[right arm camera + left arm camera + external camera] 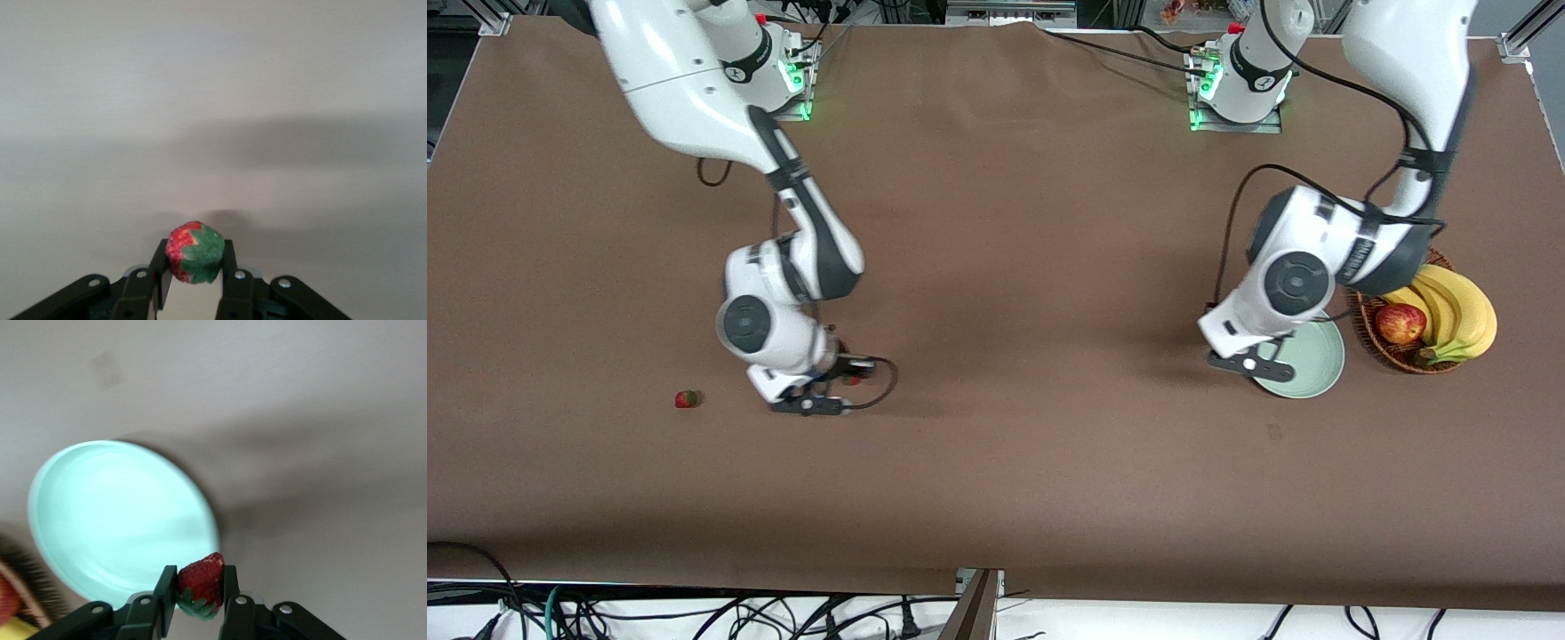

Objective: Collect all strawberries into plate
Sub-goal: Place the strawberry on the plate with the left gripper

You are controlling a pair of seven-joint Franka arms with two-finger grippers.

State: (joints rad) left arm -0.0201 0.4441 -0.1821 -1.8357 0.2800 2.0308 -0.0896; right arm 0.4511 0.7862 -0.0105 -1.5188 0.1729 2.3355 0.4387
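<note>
My left gripper point(199, 575) is shut on a red strawberry point(204, 581) with its green cap toward the wrist. It hangs over the edge of the pale mint-green plate point(120, 513), whose dish holds nothing that I can see. In the front view the left hand point(1249, 360) covers part of the plate point(1312, 364). My right gripper point(195, 250) is shut on a second strawberry point(193, 255), seen in the front view as a red speck point(852, 380) over bare table. A third strawberry point(686, 399) lies on the table beside the right hand, toward the right arm's end.
A brown wicker basket point(1405, 363) stands beside the plate at the left arm's end of the table. It holds bananas point(1454, 311) and a red apple point(1400, 323). A black cable point(885, 384) loops off the right hand. Brown cloth covers the table.
</note>
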